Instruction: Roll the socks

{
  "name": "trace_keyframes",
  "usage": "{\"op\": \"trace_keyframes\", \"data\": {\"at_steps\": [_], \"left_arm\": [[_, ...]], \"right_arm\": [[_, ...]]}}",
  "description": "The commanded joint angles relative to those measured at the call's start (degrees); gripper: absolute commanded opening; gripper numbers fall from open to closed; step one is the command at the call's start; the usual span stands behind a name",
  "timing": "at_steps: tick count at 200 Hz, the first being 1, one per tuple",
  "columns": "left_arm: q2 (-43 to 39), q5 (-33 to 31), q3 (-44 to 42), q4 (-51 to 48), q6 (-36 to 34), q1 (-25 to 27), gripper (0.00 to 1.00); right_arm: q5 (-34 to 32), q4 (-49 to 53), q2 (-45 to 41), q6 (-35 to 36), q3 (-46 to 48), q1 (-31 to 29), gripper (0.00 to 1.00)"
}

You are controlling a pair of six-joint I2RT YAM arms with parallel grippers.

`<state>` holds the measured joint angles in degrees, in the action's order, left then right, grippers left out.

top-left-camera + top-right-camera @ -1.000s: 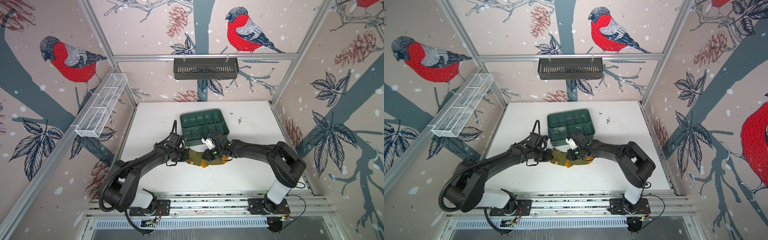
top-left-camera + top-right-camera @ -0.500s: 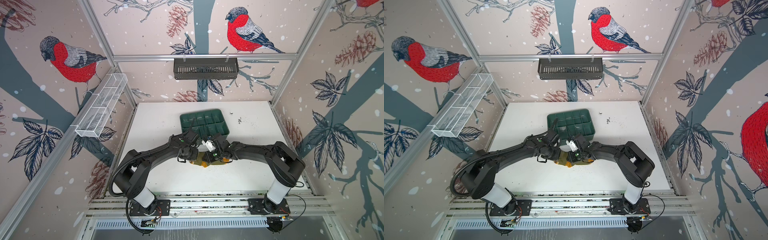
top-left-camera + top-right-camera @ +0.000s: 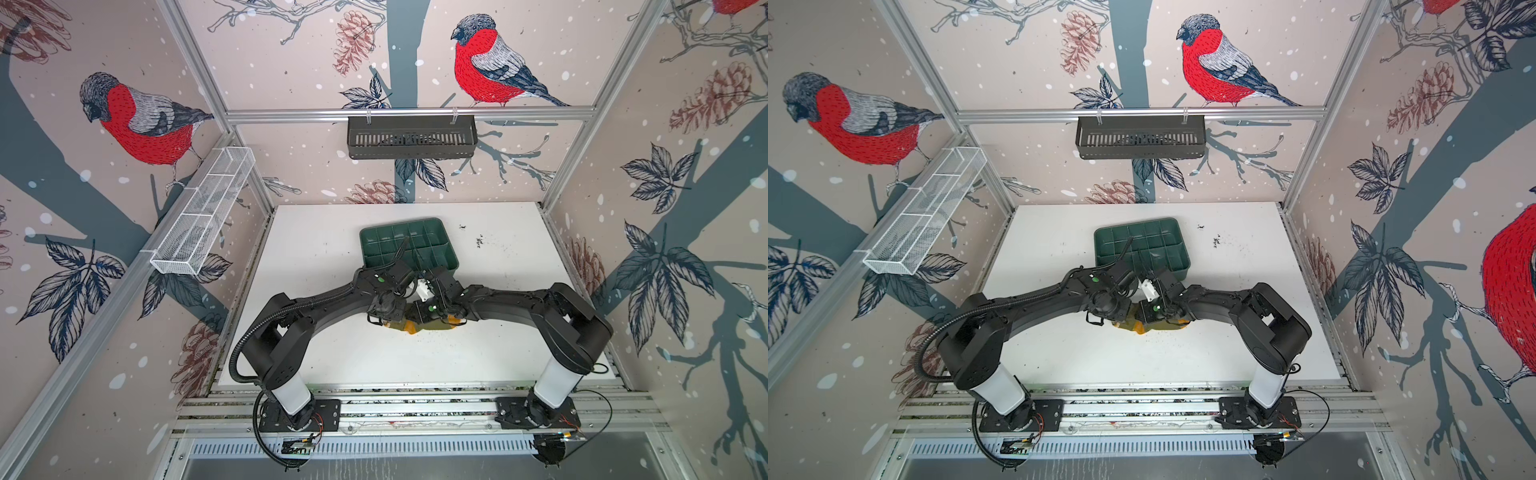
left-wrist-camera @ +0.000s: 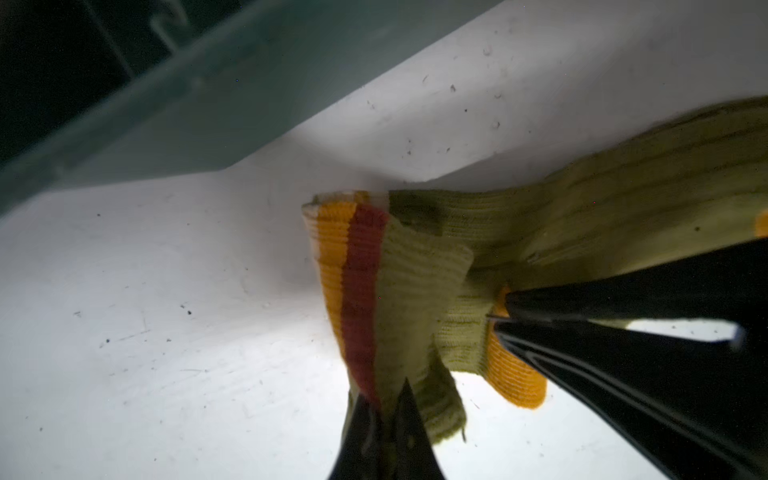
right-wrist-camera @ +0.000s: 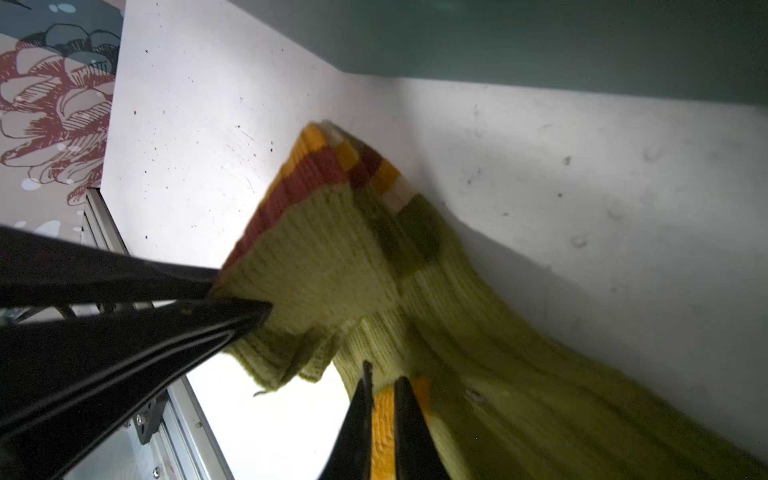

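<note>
Judging by how the ribbed fabric folds and sags between the two tools, the olive-green knit socks [image 4: 490, 232] with mustard-orange heel and toe and an orange, brown-red and cream striped cuff are light, soft and limp. Their surface looks grippy rather than slippery. They will hold no shape of their own, so a roll is likely to spring loose unless it is pinched through all its layers. The best holds look to be the thick spots: the doubled cuff edge and the bunched heel. The socks lie on the white tabletop [image 3: 316, 257], near the front of the dark green compartmented plastic tray [image 3: 376, 245] with bare table between them, and the cuff end is turned over onto the leg. The left gripper [image 4: 384, 419] is clenched tight on that turned-over cuff, its black fingers meeting on the striped edge and holding the fold raised. The right gripper [image 5: 382, 415] is still slightly open, its narrow jaws straddling the mustard-orange heel patch with a small gap between them. In both top views the two grippers sit close together over the socks and hide most of the fabric, so how many turns the roll has cannot be told.
</note>
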<state>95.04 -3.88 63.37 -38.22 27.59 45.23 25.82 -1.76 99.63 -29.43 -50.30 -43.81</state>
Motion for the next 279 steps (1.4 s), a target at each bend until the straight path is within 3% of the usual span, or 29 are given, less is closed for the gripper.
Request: {"op": "trace_keyframes", "data": {"at_steps": [1,139,191,279], "left_arm": [[-0.9,1.8,-1.1,0.9,1.2,0.1,0.02],[-3.3,8.8,-3.7,6.5,1.2,0.1,0.06],[-4.4,11.2,-5.0,9.3,1.5,0.1,0.24],[-5.4,15.1,-7.5,14.7,1.7,0.1,0.23]], "right_arm": [[1.4,-4.0,-0.5,-2.4,0.5,0.4,0.13],[-0.8,-5.4,2.6,-3.8,-0.4,0.0,0.13],[-0.8,-5.6,2.8,-3.8,0.0,0.0,0.13],[-1.1,-5.4,2.5,-3.9,0.9,0.3,0.13]]}}
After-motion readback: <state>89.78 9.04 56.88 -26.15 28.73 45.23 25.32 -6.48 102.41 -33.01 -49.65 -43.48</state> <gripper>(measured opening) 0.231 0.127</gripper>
